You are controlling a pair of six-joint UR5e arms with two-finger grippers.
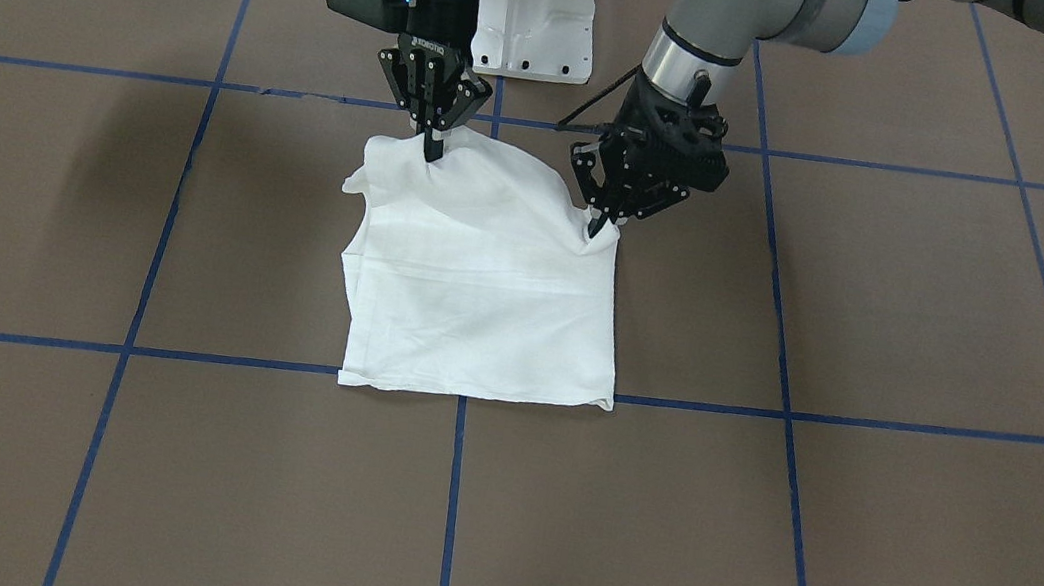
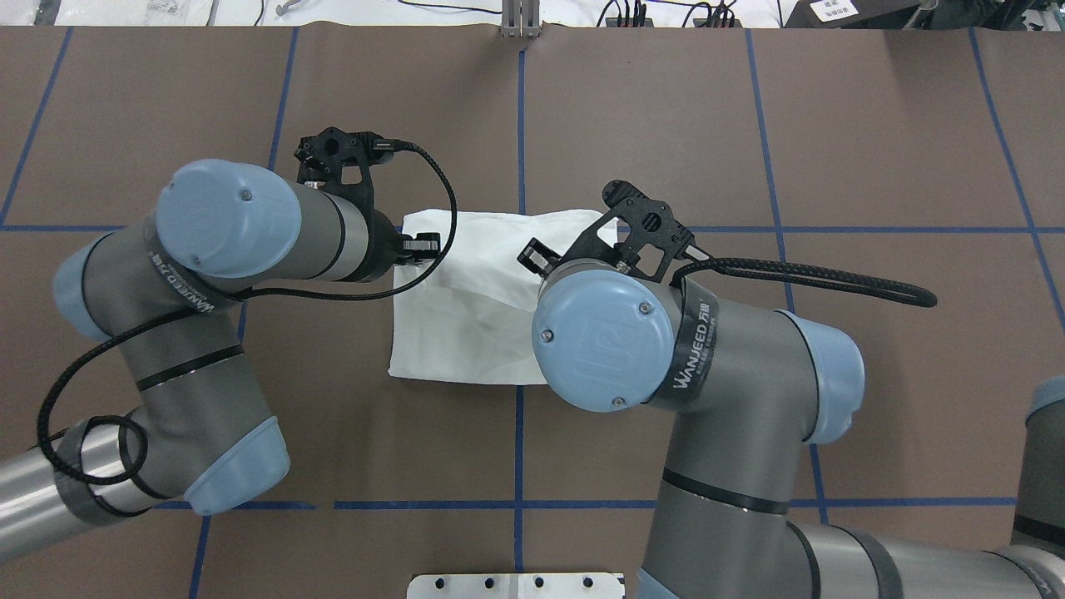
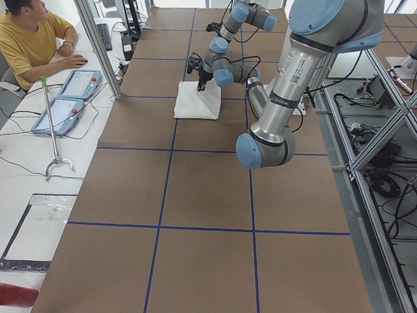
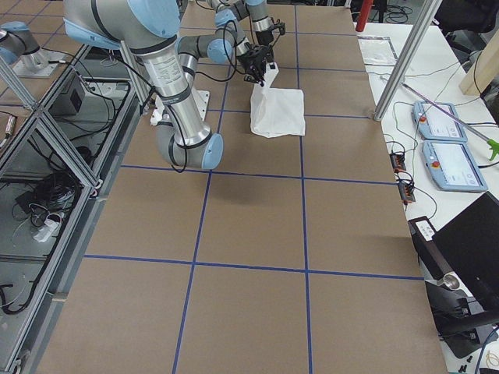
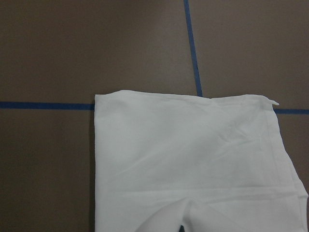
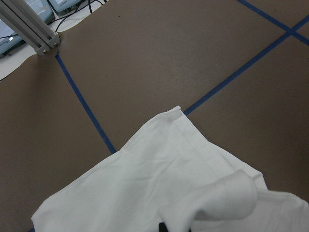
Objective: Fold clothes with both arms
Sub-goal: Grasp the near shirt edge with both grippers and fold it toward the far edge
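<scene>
- Exterior front-facing view: the white T-shirt (image 1: 481, 298), folded to a rough rectangle, lies mid-counter over a crossing of blue tape lines (image 1: 802, 158), its robot-side edge raised.
- Right pincer (image 1: 432, 148) and left pincer (image 1: 602, 227) are each clenched on that raised edge, apart from each other.
- Risk, as I judge it: uneven pulling could slip the cloth free or drag the lower layers, skewing the fold.
- Brown counter (image 1: 883, 310); a white pedestal (image 1: 537, 23) stands behind the shirt; a person (image 3: 29, 42) sits at a side bench.

The white T-shirt (image 6: 145, 193) is lying rumpled on the brown table (image 6: 159, 53), covering crossing blue tape lines (image 6: 82, 99), with one rounded fold bulging up near an aluminium post's (image 6: 29, 24) opposite corner.
</scene>
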